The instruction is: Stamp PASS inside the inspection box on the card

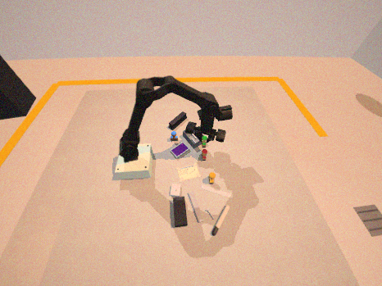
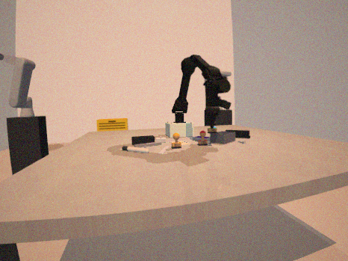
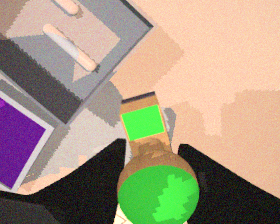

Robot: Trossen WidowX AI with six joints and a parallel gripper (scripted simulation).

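My gripper (image 1: 205, 136) (image 2: 212, 125) (image 3: 151, 150) is shut on the green-knobbed stamp (image 1: 204, 142) (image 2: 212, 130) (image 3: 158, 192). The stamp hangs upright above the bench, beside the grey tray. A green patch shows on its wooden base; no lettering is readable. The purple ink pad (image 1: 179, 150) (image 3: 20, 145) lies beside the tray, left of the stamp in the wrist view. The cream card (image 1: 188, 173) lies flat in front of the pad in the top view. Its inspection box is too small to make out. The stamp's underside is hidden.
The grey tray (image 1: 189, 140) (image 2: 223, 137) (image 3: 55, 102) holds pale sticks. Red (image 1: 204, 155) (image 2: 202, 137), orange (image 1: 211, 178) (image 2: 176, 139) and blue (image 1: 174, 135) stamps stand nearby. Two black blocks (image 1: 179, 212) (image 1: 177, 120), a white block (image 1: 175, 190) and a marker (image 1: 221, 219) lie around.
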